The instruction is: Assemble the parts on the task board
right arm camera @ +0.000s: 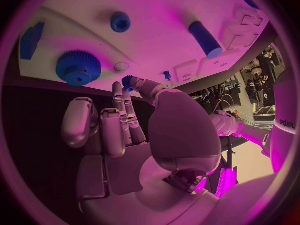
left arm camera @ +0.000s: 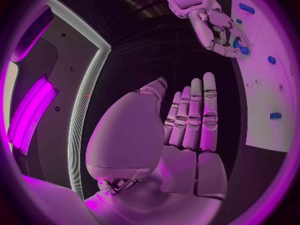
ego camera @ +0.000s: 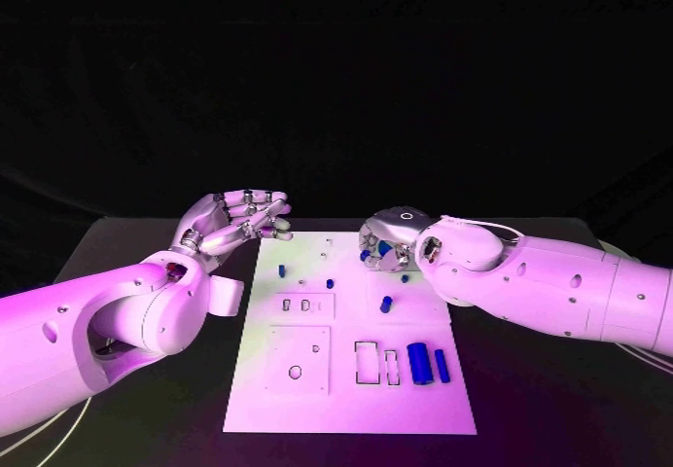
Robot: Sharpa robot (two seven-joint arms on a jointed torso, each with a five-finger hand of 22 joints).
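While the right hand (ego camera: pixel 389 243) hangs over the upper right part of the white task board (ego camera: pixel 351 409), just above mid-frame in the head view, it pinches a small blue gear (right arm camera: pixel 128 80) between thumb and fingertips; the right wrist view shows the toothed piece at its fingertips. Off the board's upper left corner, the left hand (ego camera: pixel 235 222) is raised with its fingers together and slightly curved, holding nothing. On the board's lower right lie two blue cylinders (ego camera: pixel 429 363) side by side, next to rectangular cut-outs. Another blue piece (ego camera: pixel 386 305) sits near the board's centre right, and smaller ones (ego camera: pixel 282 269) are scattered across its upper half. A larger blue gear (right arm camera: pixel 79 67) rests on the board near the right hand.
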